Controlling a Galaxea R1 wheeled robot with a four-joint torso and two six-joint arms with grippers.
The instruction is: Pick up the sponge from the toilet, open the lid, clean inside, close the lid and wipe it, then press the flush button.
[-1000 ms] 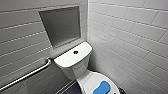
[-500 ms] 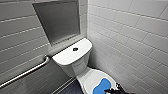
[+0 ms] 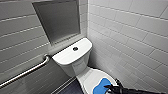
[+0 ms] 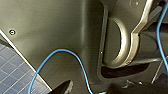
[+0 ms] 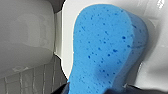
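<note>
The white toilet point(image 3: 81, 66) stands in the corner with its lid point(image 3: 90, 77) down. The bright blue sponge point(image 3: 101, 86) lies flat on the lid. My right gripper point(image 3: 113, 87) hovers at the sponge's near right end, jaws open and apart from it. In the right wrist view the sponge point(image 5: 105, 50) looms close on the white lid point(image 5: 72, 15), with the tank point(image 5: 25, 37) beyond. The dark flush button point(image 3: 75, 48) sits in the middle of the tank top point(image 3: 67, 56).
A steel grab rail point(image 3: 27, 71) runs along the left wall beside the tank. A grey recessed niche point(image 3: 60, 20) is above it. A tiled wall point(image 3: 130, 37) closes the right side. The left wrist view faces the robot's dark body point(image 4: 50, 37), a blue cable point(image 4: 62, 51) and floor tiles point(image 4: 10, 75).
The whole head picture has shifted, so the camera has moved. The sponge still lies on the lid. My right gripper has come in at the sponge's end.
</note>
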